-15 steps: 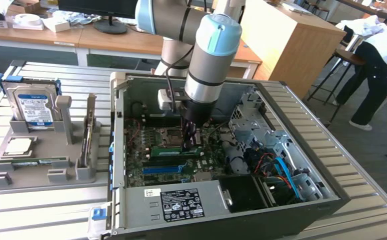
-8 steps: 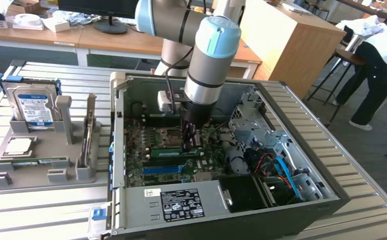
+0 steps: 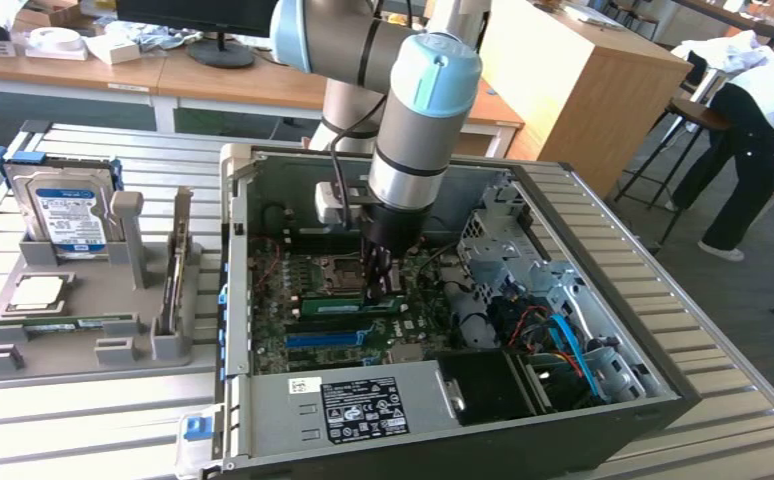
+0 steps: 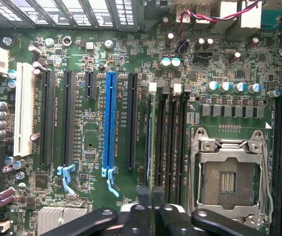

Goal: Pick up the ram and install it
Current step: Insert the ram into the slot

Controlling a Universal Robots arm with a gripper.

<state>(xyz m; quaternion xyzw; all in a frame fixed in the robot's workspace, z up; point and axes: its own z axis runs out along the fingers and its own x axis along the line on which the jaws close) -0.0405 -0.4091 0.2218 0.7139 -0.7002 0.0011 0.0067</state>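
The ram is a narrow green stick lying along a memory slot on the motherboard inside the open computer case. In the wrist view I see the ram edge-on, standing in the memory slot nearest the black expansion slots, with white latches at its far end. My gripper reaches straight down into the case, directly over the stick. In the wrist view the gripper straddles the near end of the ram's top edge.
A blue expansion slot and a white slot lie beside the memory slots, and the bare CPU socket lies on the other side. At the exterior view's left, a grey fixture holds a hard drive. A person stands at the far right.
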